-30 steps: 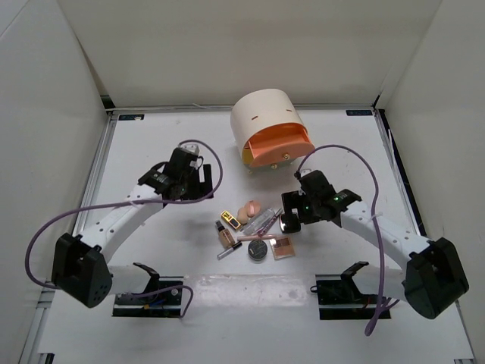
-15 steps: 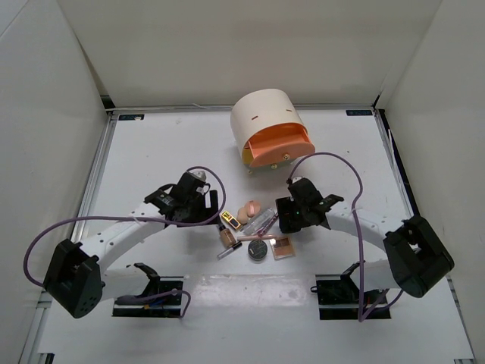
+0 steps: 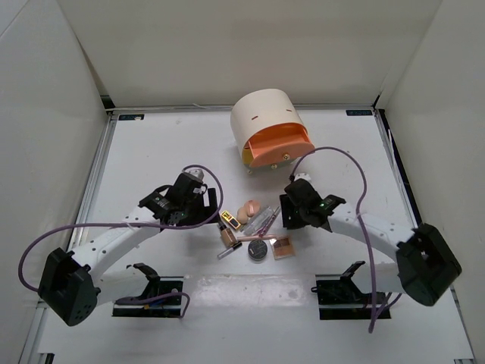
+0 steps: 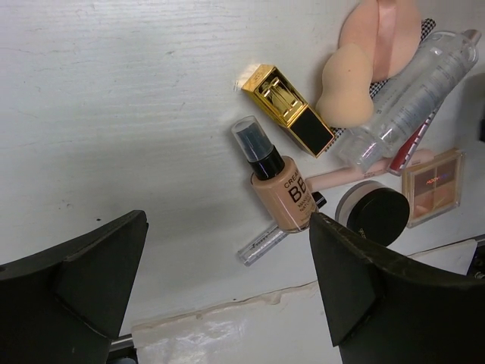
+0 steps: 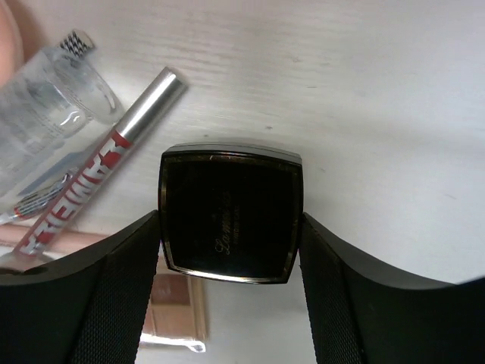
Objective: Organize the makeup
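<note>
One black square compact (image 5: 229, 212), held up off table (image 5: 356, 83), between right fingers (image 5: 114, 303)

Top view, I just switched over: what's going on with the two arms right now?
Both arms are over the makeup pile in the middle of the table. The right gripper straddles the black square compact, its fingers against both sides; it is lifted off the table. The left gripper hangs open above the foundation bottle, holding nothing.
</note>
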Controlling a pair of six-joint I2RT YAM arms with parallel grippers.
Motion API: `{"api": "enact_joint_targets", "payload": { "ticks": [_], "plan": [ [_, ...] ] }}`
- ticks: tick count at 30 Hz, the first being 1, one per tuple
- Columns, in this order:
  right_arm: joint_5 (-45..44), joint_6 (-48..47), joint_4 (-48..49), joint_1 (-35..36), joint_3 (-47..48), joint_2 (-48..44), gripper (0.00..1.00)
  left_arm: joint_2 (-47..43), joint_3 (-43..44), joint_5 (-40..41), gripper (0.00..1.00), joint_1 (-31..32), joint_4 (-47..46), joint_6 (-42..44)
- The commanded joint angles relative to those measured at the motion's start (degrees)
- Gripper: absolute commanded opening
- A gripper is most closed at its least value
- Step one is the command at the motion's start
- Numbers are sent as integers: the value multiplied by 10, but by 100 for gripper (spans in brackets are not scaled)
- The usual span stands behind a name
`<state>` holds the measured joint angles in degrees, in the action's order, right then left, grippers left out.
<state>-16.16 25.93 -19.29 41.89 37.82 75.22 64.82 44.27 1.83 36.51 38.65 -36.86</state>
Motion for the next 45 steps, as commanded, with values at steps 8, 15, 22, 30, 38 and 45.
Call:
{"api": "enact_joint_targets", "payload": {
  "ticks": [8, 15, 22, 30, 38, 45],
  "plan": [
    [-197, -45, -187, -8, 218, -162, 28, -10, 55, 32, 98, 1, -4, 31],
    [-239, -171, -57, -8, 375, -74, 28, 7, 71, 47, 98, 1, -7, 42],
    [-148, -238, 77, -36, 457, 47, 31, -8, 64, 53, 98, -12, -5, 38],
    [-67, -205, 94, -74, 444, 90, 34, -22, 60, 52, 98, -28, 7, 42],
    [-28, -207, 105, -81, 396, 67, 64, -15, 66, 47, 98, -28, 7, 45],
    [-21, -224, 87, -85, 424, 69, 94, -12, 73, 42, 98, -28, 7, 57]
  ]
}}
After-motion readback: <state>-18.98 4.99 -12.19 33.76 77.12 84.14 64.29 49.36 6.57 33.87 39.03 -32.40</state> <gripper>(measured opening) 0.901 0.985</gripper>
